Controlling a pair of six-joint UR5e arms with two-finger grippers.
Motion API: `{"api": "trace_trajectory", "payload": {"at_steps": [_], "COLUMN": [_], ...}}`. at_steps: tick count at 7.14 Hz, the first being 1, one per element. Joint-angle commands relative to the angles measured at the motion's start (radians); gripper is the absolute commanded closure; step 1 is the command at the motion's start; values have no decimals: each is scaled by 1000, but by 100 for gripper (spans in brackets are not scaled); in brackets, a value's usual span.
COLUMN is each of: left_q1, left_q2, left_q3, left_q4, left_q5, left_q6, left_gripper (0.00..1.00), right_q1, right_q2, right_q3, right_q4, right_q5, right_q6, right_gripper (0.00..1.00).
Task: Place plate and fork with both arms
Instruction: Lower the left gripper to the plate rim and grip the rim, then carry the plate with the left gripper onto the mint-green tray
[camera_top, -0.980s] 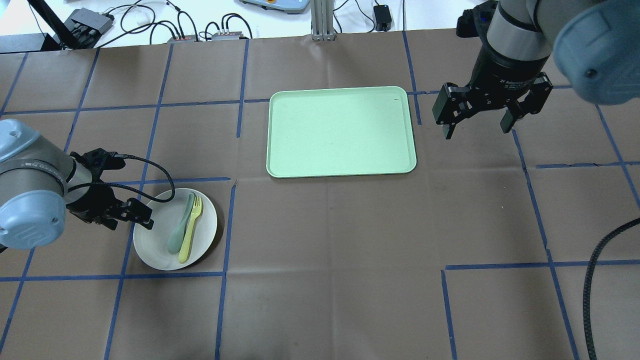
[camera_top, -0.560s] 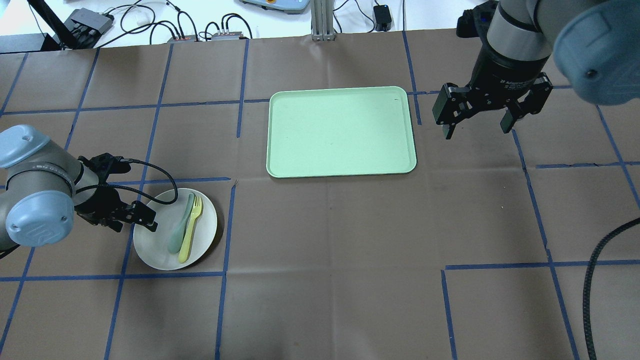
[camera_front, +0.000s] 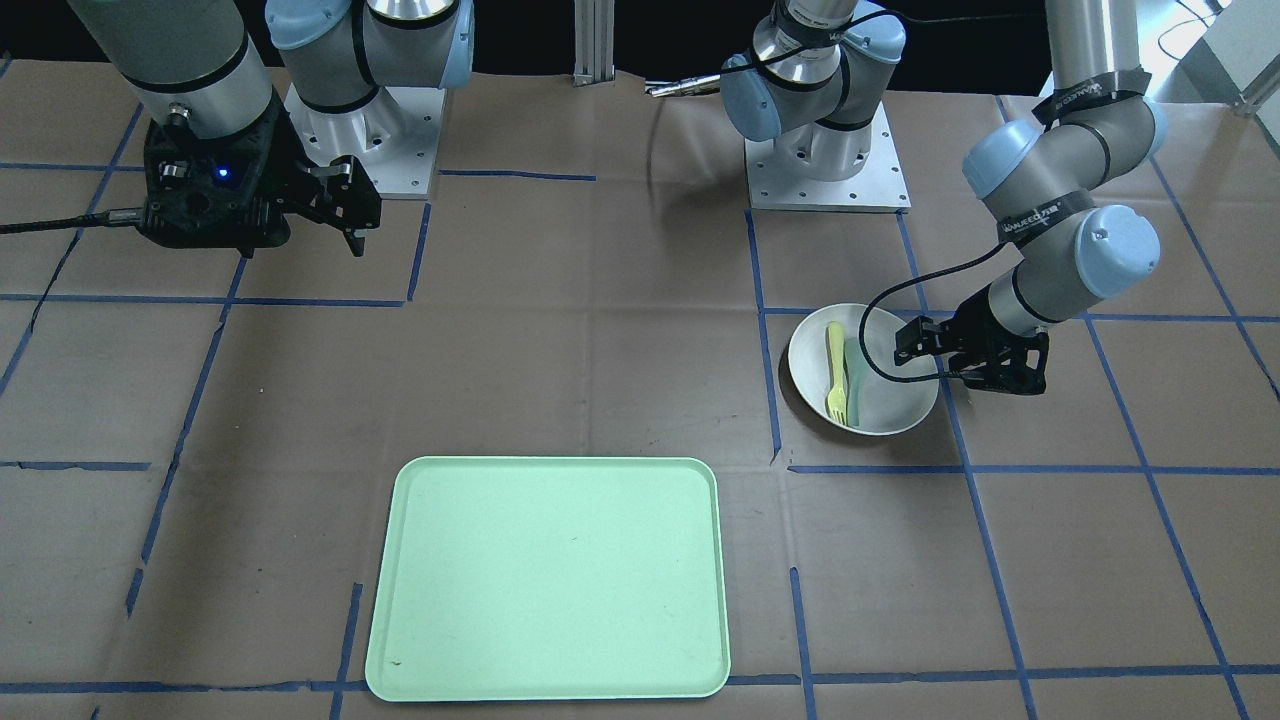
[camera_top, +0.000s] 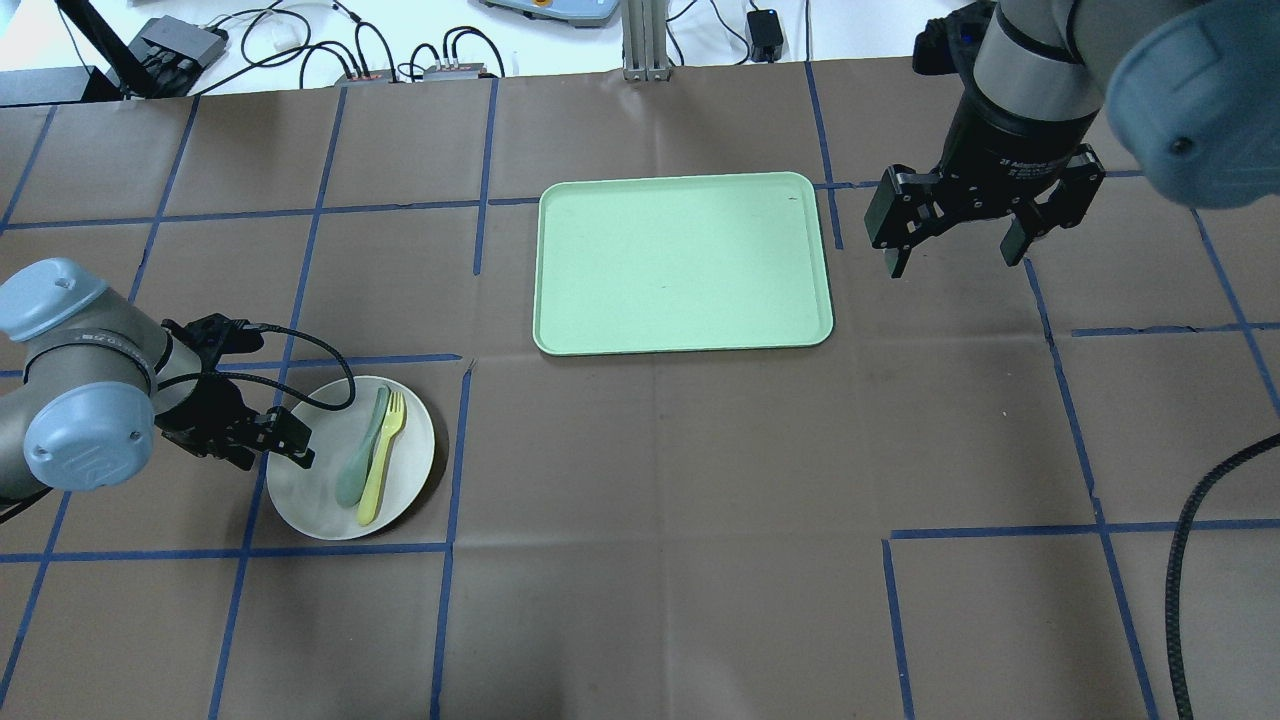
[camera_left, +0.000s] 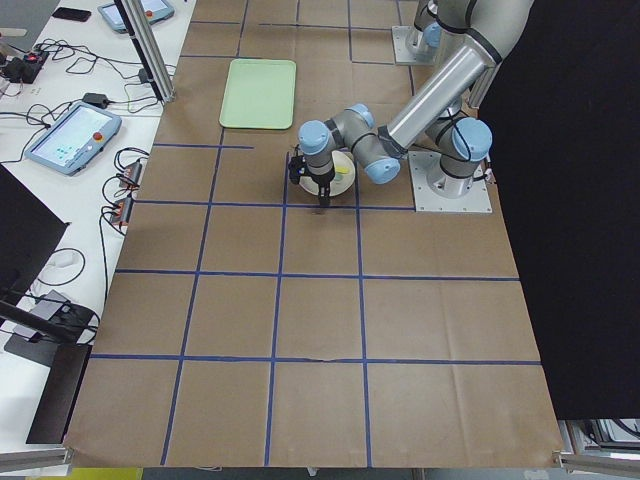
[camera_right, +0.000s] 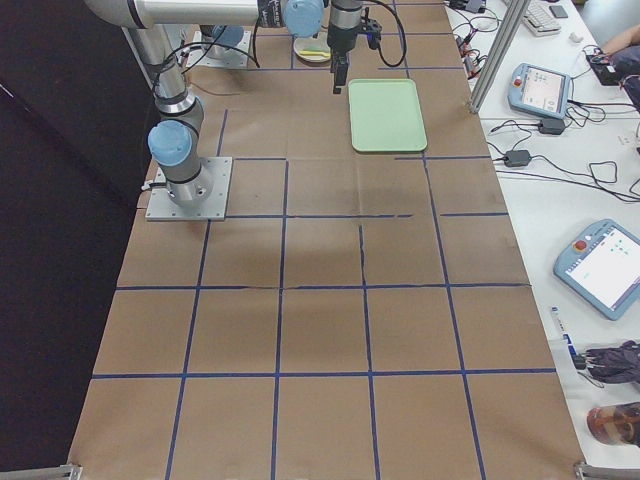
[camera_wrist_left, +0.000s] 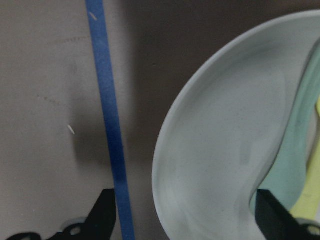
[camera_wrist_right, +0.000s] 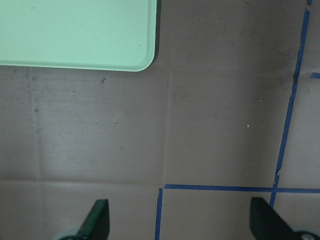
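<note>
Left gripper, jaws apart astride the rim of the plate, on the table well apart from the tray, fork loose upon it (probably light, stiff, slick plastic: pinch rim, carry level); right gripper likewise spread.

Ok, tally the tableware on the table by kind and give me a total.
Plate: 1
Fork: 1
Spoon: 1
Tray: 1
Total: 4
</note>
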Motion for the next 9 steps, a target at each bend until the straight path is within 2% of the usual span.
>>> {"api": "trace_trajectory", "payload": {"at_steps": [1,3,4,7,8,9], "left_q1": [2,2,2,1,-10,-20], "left_q2": [0,0,0,39,74,82], "left_q3": [0,0,0,8,8,8], "left_q4": [1,0,0,-5,-18,-37], "left_q5": [1,1,1,-22,-99,-127], "left_q6": [-14,-11,-12,-41,-98,-168], "left_gripper": [57,90,100,100,100,100], "right_q1": [0,0,0,0,0,0], "right_q2": [0,0,0,0,0,0], "right_q3": [0,0,0,0,0,0], "right_q4": [0,0,0,0,0,0], "right_q5": [0,-1,0,-1,0,0], "right_q6": [0,0,0,1,0,0], "right_gripper": [0,0,0,0,0,0]}}
